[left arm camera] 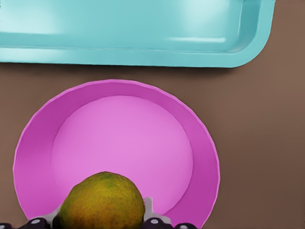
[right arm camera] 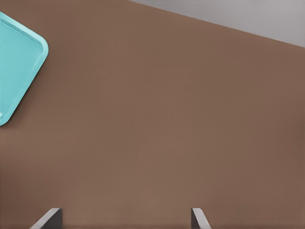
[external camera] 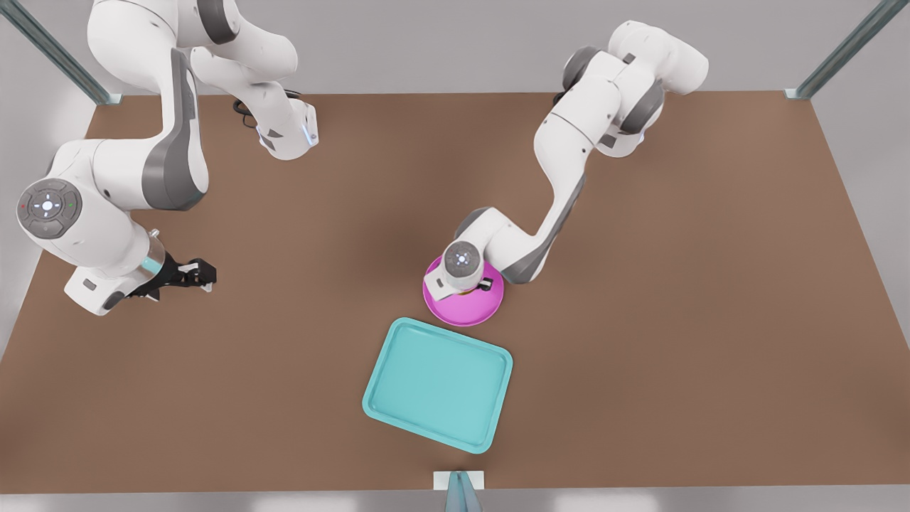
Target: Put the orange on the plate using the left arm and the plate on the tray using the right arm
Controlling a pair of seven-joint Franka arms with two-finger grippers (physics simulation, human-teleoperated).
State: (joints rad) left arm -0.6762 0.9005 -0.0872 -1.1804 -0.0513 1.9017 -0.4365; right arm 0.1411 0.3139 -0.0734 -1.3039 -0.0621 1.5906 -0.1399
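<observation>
The orange (left arm camera: 102, 202) sits between the fingers of my left gripper (left arm camera: 95, 223), which is shut on it directly above the pink plate (left arm camera: 124, 138). In the front view this gripper (external camera: 466, 286) is mostly hidden under its own wrist, over the plate (external camera: 462, 311) at the table's middle. I cannot tell whether the orange touches the plate. The teal tray (external camera: 439, 384) lies just in front of the plate, apart from it and with nothing on it; its long rim (left arm camera: 119, 57) runs beside the plate. My right gripper (external camera: 202, 274) waits open at the front view's left, above bare table.
The brown table has wide free room to the front view's right and around the right gripper (right arm camera: 124, 219). A corner of the tray (right arm camera: 14, 62) lies off to its side. Metal frame posts stand at the table's corners.
</observation>
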